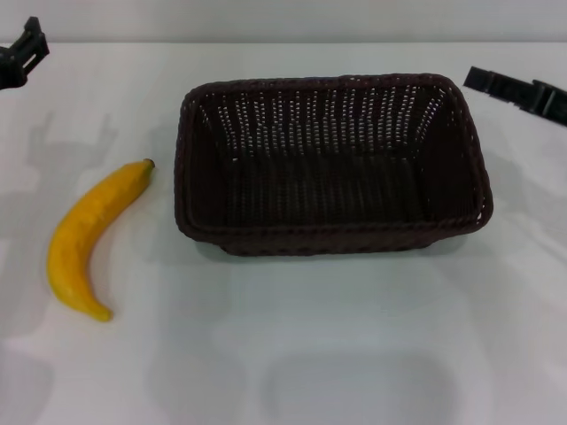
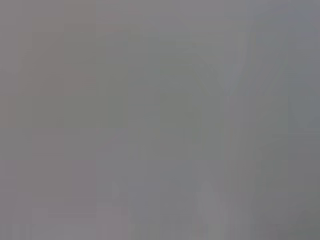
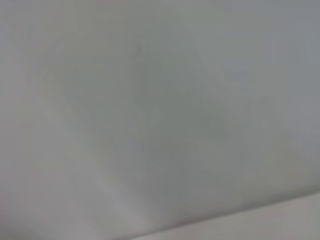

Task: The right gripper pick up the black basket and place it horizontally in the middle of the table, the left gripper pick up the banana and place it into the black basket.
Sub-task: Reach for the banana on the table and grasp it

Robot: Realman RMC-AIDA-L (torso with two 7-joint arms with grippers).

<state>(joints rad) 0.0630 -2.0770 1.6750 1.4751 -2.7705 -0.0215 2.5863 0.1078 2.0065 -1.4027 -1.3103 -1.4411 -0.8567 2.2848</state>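
A plain white counter [image 1: 292, 354] fills nearly the whole head view, softly lit with faint grey shadows; a pale wall [image 1: 266, 18] runs behind its far edge.

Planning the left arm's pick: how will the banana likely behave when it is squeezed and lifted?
The banana lies flat on the table, curved, so it may pivot if nudged rather than roll away. Its smooth skin looks somewhat slippery. Probably firm but bruisable, so grip gently mid-body.

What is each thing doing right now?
black basket: upright mid-table, empty.
banana: flat on the table, left of the basket, not touching it.
left gripper: at the far left edge, holding nothing.
right gripper: at the far right edge, holding nothing.
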